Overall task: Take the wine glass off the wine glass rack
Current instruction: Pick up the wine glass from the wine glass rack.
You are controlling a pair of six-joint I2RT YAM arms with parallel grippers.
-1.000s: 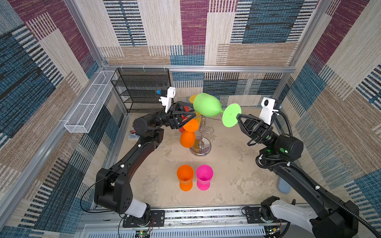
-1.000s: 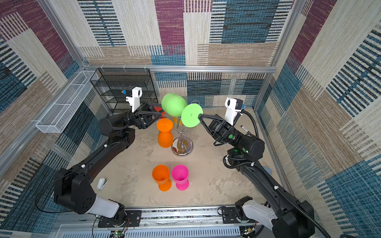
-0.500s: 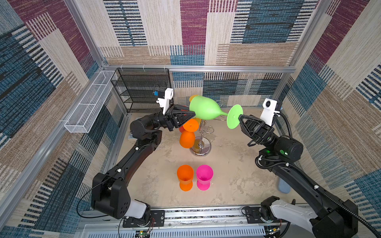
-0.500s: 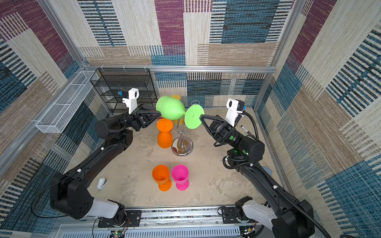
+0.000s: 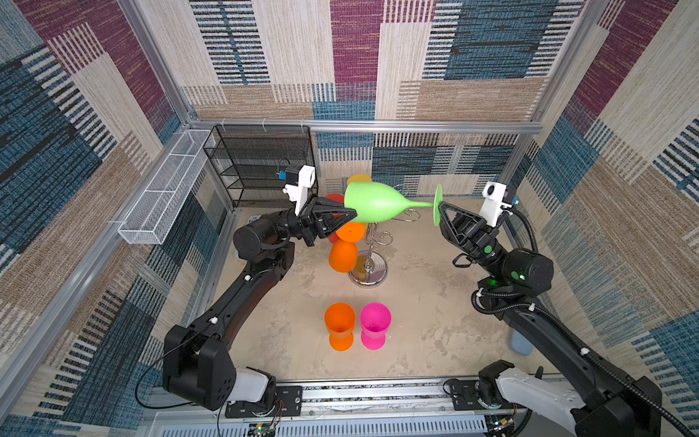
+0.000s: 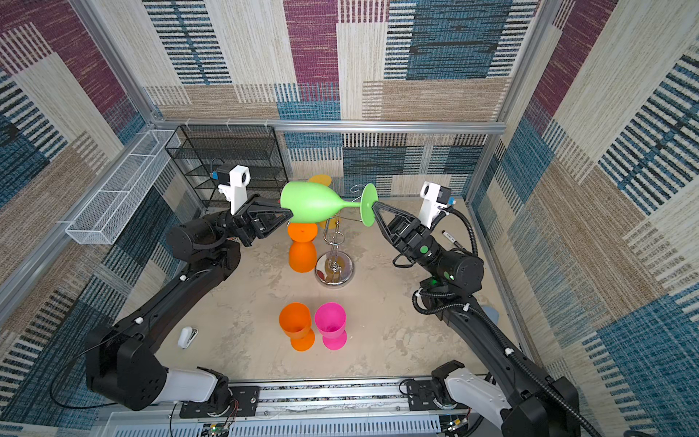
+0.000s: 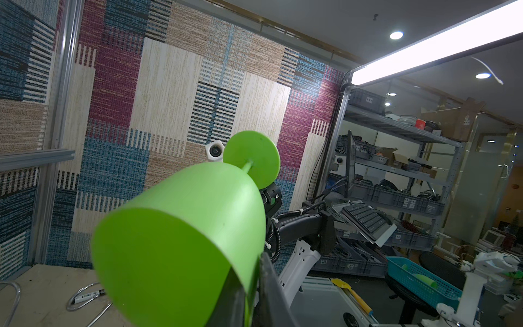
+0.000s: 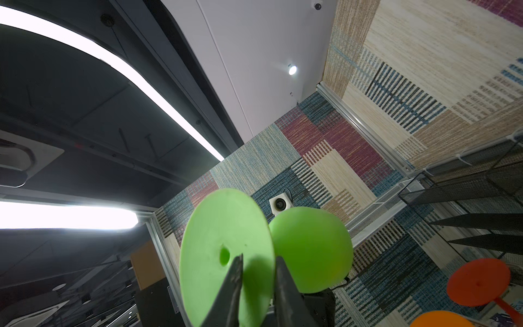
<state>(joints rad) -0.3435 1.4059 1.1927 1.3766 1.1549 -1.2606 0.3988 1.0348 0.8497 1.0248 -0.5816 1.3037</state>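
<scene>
A green wine glass [image 5: 374, 206] [image 6: 314, 206] hangs level in the air above the wine glass rack [image 5: 368, 272] [image 6: 334, 270], a chrome stand. My left gripper [image 5: 353, 216] [image 6: 290, 216] [image 7: 250, 263] is shut on the rim of its bowl [image 7: 184, 226], one finger inside, one outside. At the glass's foot [image 8: 220, 254], my right gripper [image 5: 440, 206] [image 6: 374, 206] [image 8: 259, 257] has its jaws slightly parted with the foot's edge in the gap. An orange glass [image 5: 342, 253] hangs upside down on the rack, and a red one [image 5: 333, 198] shows behind.
An orange glass [image 5: 339, 325] and a pink glass [image 5: 374, 325] stand upright on the table in front of the rack. A black mesh shelf unit [image 5: 261, 166] stands at the back left, a white wire basket [image 5: 162, 189] on the left wall. A marker [image 6: 452, 240] lies at the right.
The green glass has swung level. My left gripper has shut on the bowl's rim. My right gripper's jaws have parted at the foot.
</scene>
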